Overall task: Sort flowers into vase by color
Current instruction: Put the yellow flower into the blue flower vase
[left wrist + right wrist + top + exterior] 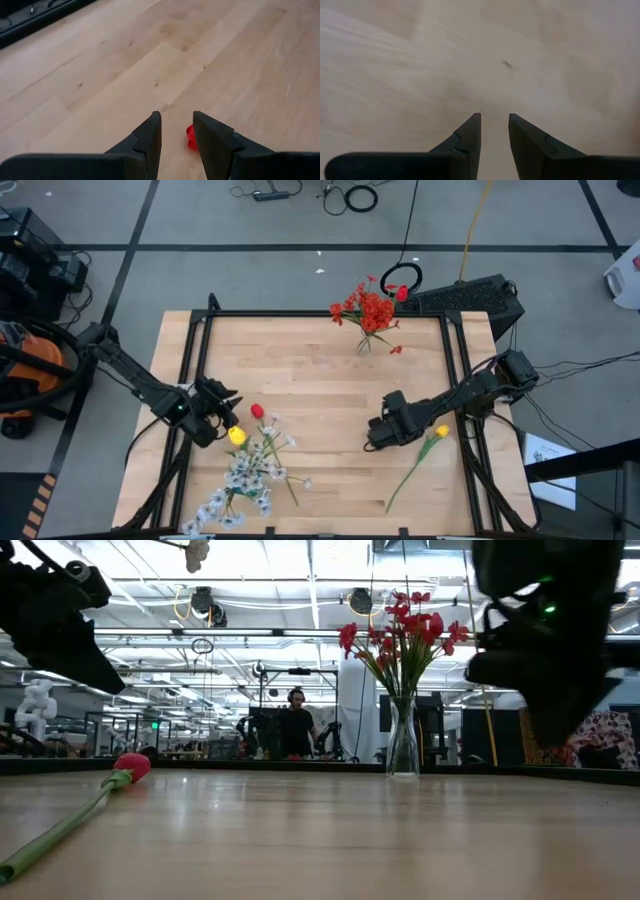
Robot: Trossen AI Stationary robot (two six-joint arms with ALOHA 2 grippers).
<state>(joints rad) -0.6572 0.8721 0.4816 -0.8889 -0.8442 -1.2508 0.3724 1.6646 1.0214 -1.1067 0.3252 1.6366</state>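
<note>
We see the clear glass vase (366, 343) of red flower clusters (372, 308) standing upright at the far edge of the light wooden counter (320, 380). Our left gripper (222, 408) hovers with fingers (150, 137) slightly spread, just beside the red tulip bud (257, 411) and yellow tulip bud (237, 436), above the white blossom sprays (245, 475). Our right gripper (376, 430), fingers (470, 132) also narrowly parted, holds nothing; a second yellow tulip (440, 432) lies near it.
</note>
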